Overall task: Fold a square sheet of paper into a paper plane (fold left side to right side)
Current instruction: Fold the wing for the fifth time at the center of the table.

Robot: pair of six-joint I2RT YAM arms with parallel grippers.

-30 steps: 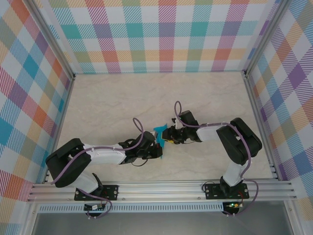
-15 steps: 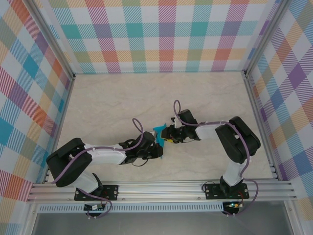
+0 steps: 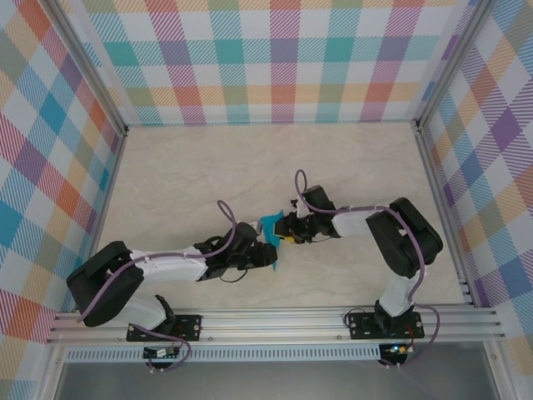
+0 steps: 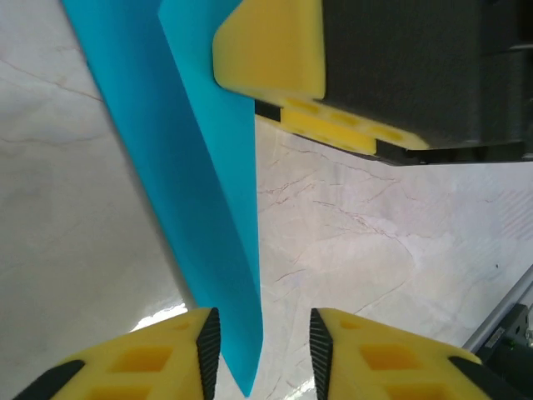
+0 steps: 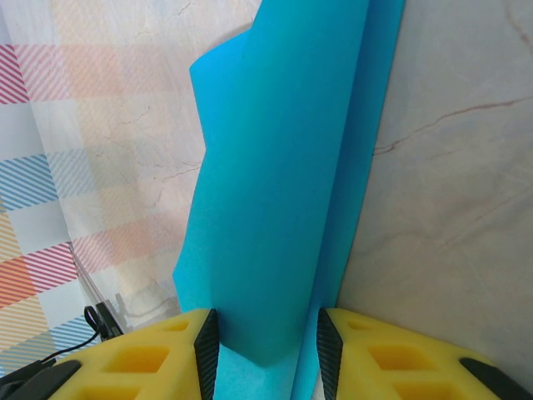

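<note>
Your left gripper [image 4: 265, 332] sits at the pointed end of the paper plane [image 4: 196, 167] with its jaws parted. The tip stands in the gap beside one finger, and bare tabletop [image 4: 366, 242] shows between the paper and the other finger, so this gripper grips nothing.

The paper plane is a narrow, creased teal strip tapering to a point. It seems to lie roughly flat rather than stand on edge, right between your two grippers.

At its other end, your right gripper [image 5: 268, 333] has its jaws partly apart, with layered paper filling the gap from pad to pad. You cannot tell whether it pinches the paper or merely straddles it. One of its yellow fingers [image 4: 266, 42] lies against the paper's upper part.

This looks like a regrasp between creases, late in the folding. The next move likely calls for steadying the paper with the right gripper while the left takes one layer near the wide upper end. Carry that layer across edge to edge, gently, since paper this thin will probably buckle.
</note>
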